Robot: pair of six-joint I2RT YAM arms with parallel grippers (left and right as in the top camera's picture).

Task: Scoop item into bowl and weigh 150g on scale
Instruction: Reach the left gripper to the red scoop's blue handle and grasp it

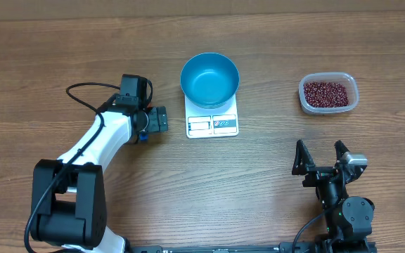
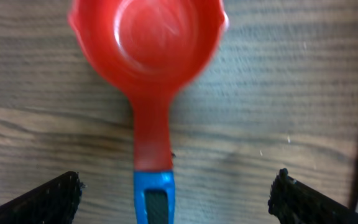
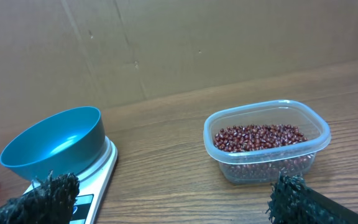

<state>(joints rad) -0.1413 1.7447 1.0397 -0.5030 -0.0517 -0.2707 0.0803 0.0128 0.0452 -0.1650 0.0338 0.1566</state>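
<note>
So from where I'm standing: left gripper [image 2: 178,186] is pointing down at the wooden table [image 2: 291,93] w/ both jaws spread wide, not holding anything atm. Lying flat btwn its fingers [image 2: 48,199] is a red plastic scoop with a blue handle end [image 2: 151,56]. The handle runs right up the middle of the gap and touches neither finger afaict. The round cup part sits just ahead of the fingertips, empty, and a bit blurry in the wrist view. The small flat white rectangular kitchen scale [image 1: 212,124] is near that gripper, off to its right side. The round deep blue bowl [image 1: 209,79] sits on top of it and covers most of the platform, so only the display/button strip shows on the near edge. Bowl looks empty inside. Right gripper [image 1: 320,149] is also wide open w/ nothing in it. The small dark red-brown beans [image 3: 260,137] are all in a clear rounded-rectangular plastic tub [image 3: 266,104], which sits on the table ahead of the right gripper and a touch to its right. Bowl + scale are ahead of it to the left, well apart from the tub, w/ bare wood btwn them.
</note>
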